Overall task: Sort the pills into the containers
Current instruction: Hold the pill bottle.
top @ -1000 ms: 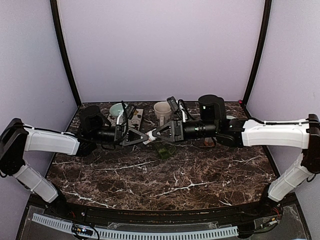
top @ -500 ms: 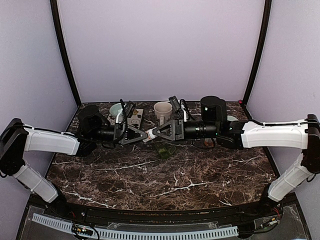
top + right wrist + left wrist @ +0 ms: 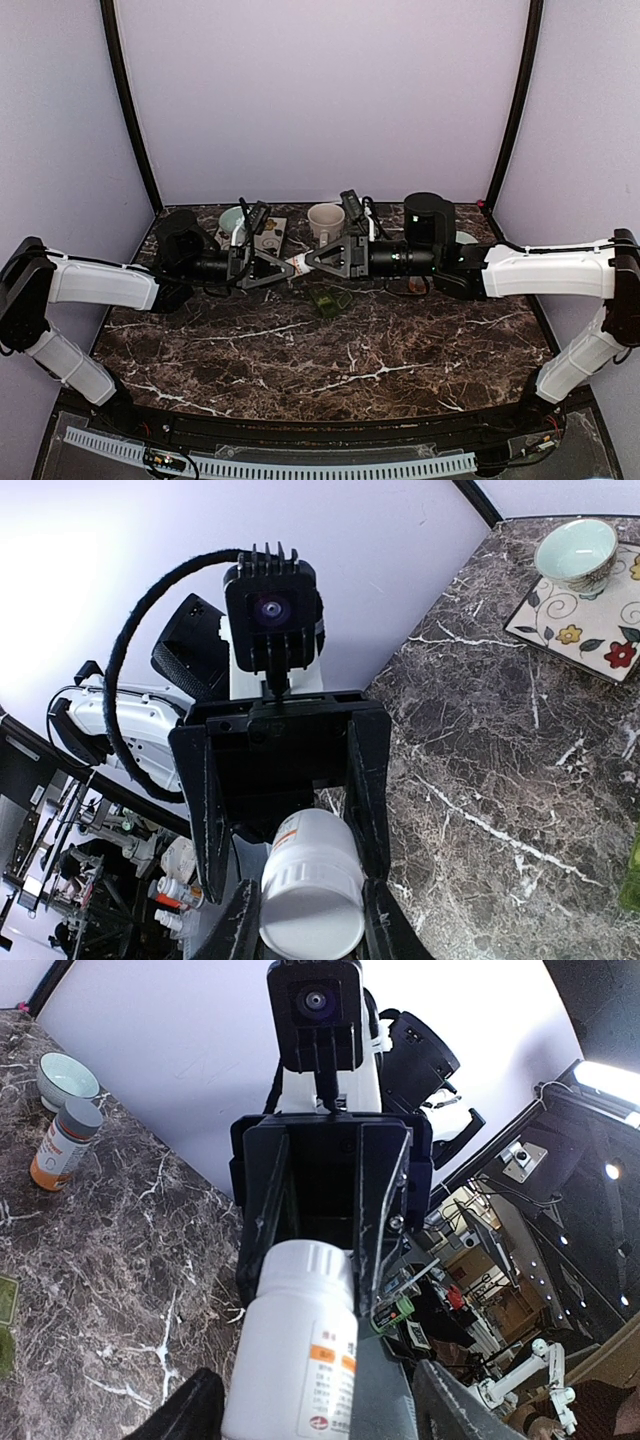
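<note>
A white pill bottle (image 3: 297, 266) with an orange label hangs in the air between my two grippers, which face each other over the table's back half. My right gripper (image 3: 310, 932) is shut on the bottle's ribbed cap (image 3: 312, 905). My left gripper (image 3: 320, 1415) stands open around the bottle's body (image 3: 300, 1360), with a gap on each side. The dark green pill box (image 3: 328, 301) lies on the marble just below and in front of the bottle. No loose pills show in any view.
A cream mug (image 3: 325, 220) stands behind the grippers. A pale green bowl (image 3: 233, 218) sits on a floral tile (image 3: 268, 236) at the back left. An orange pill bottle (image 3: 62, 1145) and a second bowl (image 3: 68, 1078) stand behind the right arm.
My left gripper's jaws have spread wider off the bottle's body. The right gripper has kept its hold on the cap, and bottle and grippers have risen slightly.
</note>
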Action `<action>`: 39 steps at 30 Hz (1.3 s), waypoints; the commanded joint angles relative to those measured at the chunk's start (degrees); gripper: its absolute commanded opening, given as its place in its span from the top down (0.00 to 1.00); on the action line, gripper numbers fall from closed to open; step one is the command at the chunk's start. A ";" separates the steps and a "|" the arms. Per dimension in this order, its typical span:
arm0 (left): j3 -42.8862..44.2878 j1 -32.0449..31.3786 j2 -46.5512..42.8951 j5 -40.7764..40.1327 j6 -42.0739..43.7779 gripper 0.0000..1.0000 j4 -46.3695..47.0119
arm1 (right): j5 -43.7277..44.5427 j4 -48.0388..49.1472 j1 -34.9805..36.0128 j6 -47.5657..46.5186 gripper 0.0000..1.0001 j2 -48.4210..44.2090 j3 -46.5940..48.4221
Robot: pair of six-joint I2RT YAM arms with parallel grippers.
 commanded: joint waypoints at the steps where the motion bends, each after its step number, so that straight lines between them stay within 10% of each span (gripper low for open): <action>1: -0.22 -0.16 -2.93 -0.97 1.86 0.33 -0.49 | -0.34 4.18 -0.57 1.12 1.00 0.45 -0.42; 18: 0.66 -0.16 -3.15 -2.37 2.56 0.54 -0.94 | -0.09 6.52 -0.56 3.00 1.00 1.80 -0.64; 25: 1.85 -0.16 -3.06 -2.27 3.60 0.99 -1.70 | 0.24 7.52 -0.47 3.69 1.00 1.73 -1.55; 39: 7.47 0.62 -0.89 8.89 3.89 1.00 -4.41 | 2.87 -10.31 2.71 -19.71 1.00 -1.14 0.64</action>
